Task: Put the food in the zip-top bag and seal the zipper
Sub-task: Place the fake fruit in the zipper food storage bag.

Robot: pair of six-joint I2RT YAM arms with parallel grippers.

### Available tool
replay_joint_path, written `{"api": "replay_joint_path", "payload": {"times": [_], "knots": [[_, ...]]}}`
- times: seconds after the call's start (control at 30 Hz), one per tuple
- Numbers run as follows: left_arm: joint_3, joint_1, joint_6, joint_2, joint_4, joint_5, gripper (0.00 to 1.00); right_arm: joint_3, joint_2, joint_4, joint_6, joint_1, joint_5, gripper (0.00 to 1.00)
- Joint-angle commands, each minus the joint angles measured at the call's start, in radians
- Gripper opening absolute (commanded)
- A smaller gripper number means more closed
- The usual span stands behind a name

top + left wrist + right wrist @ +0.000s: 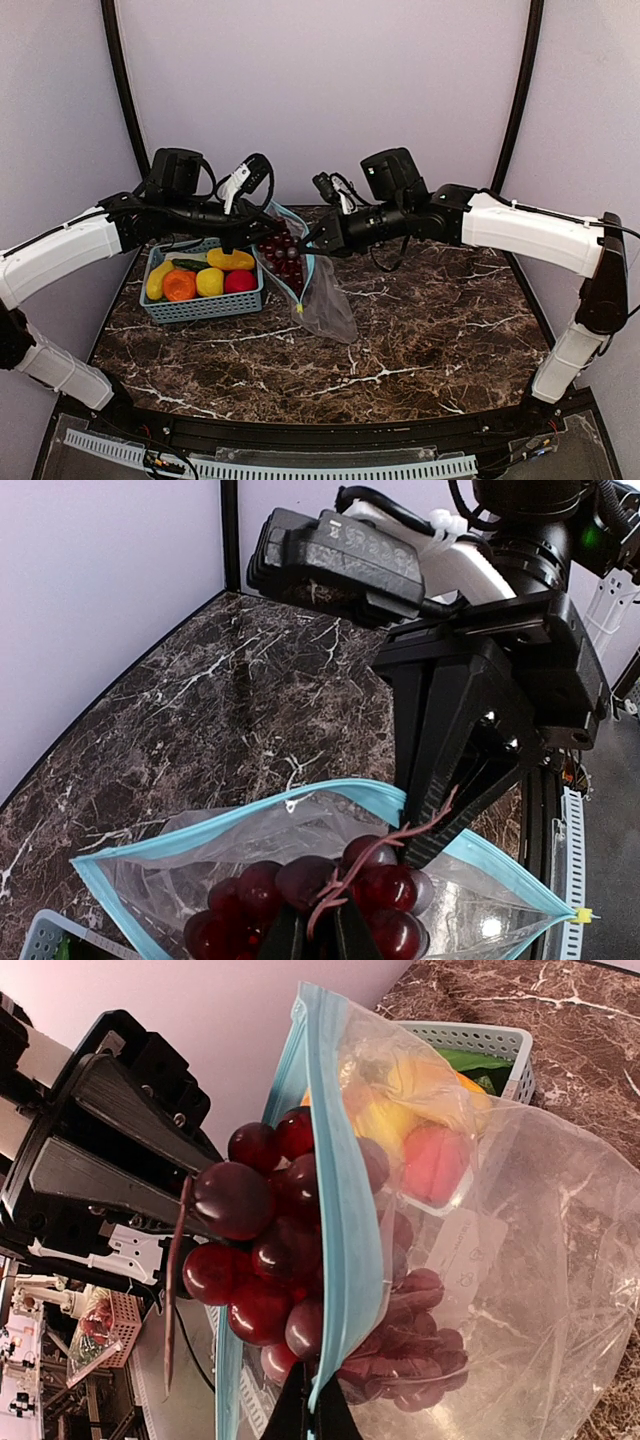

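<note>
Holding one grape bunch in one bag, left jaws gripping stem, right jaws gripping zipper

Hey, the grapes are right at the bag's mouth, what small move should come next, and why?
Probably lower the left gripper a little deeper into the bag before releasing. It grips the grapes by the stem, and the bunch is only partway past the zipper, while the right gripper pinches that edge, holding the mouth open.
</note>
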Motion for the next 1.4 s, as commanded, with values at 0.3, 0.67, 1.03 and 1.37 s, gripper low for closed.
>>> {"api": "replay_joint_path", "payload": {"times": [0.3, 0.67, 1.03, 1.37], "knots": [[0.141, -0.072, 0.031, 0.139, -0.133, -0.129, 0.01, -0.018, -0.041, 0.066, 0.005, -0.005, -0.003, 0.0], [0.263, -0.093, 0.033, 0.264, -0.245, -0.158, 0.04, -0.028, -0.036, 0.071, 0.007, -0.005, 0.024, 0.0], [0.258, -0.104, 0.098, 0.27, -0.376, -0.199, 0.1, -0.055, -0.046, 0.023, -0.011, -0.008, 0.189, 0.0], [0.212, -0.107, -0.037, 0.182, -0.251, -0.141, 0.48, -0.054, -0.006, 0.006, -0.025, -0.007, 0.192, 0.0]]}}
